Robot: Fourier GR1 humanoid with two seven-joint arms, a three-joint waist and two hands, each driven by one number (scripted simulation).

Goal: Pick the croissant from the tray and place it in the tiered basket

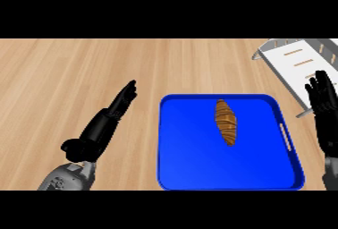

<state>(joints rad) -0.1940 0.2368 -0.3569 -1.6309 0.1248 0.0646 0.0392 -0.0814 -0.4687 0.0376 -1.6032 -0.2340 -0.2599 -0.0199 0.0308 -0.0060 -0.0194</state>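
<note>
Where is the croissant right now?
In the head view, the croissant lies in the blue tray, just beyond its middle, between the two hands, nearer the right hand.

One croissant (pixel 225 121) lies in one blue tray (pixel 198 170). One tiered basket (pixel 290 58) stands beyond the tray. Two robot hands show: left robot hand (pixel 119 107), right robot hand (pixel 323 100).

Your left hand (pixel 117 108) stretches forward from the lower left, fingers straight and pressed together, holding nothing, its grey forearm angling in from the bottom edge. Your right hand (pixel 322 100) stands at the right edge, fingers straight and raised.
</note>
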